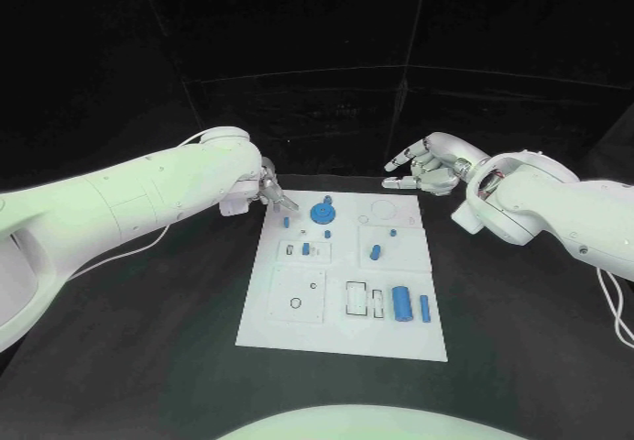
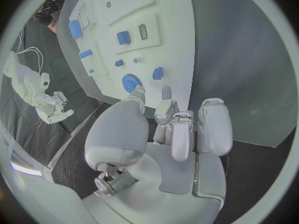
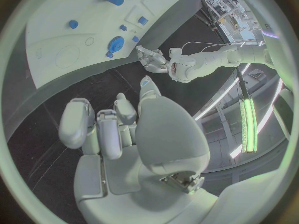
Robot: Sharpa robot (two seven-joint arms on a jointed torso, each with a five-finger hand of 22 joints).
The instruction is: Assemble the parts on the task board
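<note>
Nearest lay two blue cylinders [image 1: 411, 303] at the task board's [image 1: 265, 328] front right, with smaller parts mid-board. Beyond them, the left hand [image 1: 269, 195] hovered at the far left corner beside the blue gear [image 1: 323, 213], fingers loosely curled, empty; a careless descent could knock the gear. Farthest, the right hand [image 1: 430, 166] hung partly curled, empty.

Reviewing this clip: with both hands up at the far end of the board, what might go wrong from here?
1. The left hand hangs right at the far left corner of the task board, beside a small blue peg and the blue gear. A slightly misjudged reach might knock either piece out of place.
2. The right hand is off the board over the black table, holding nothing. Reaching across later, it may crowd the left hand.
</note>
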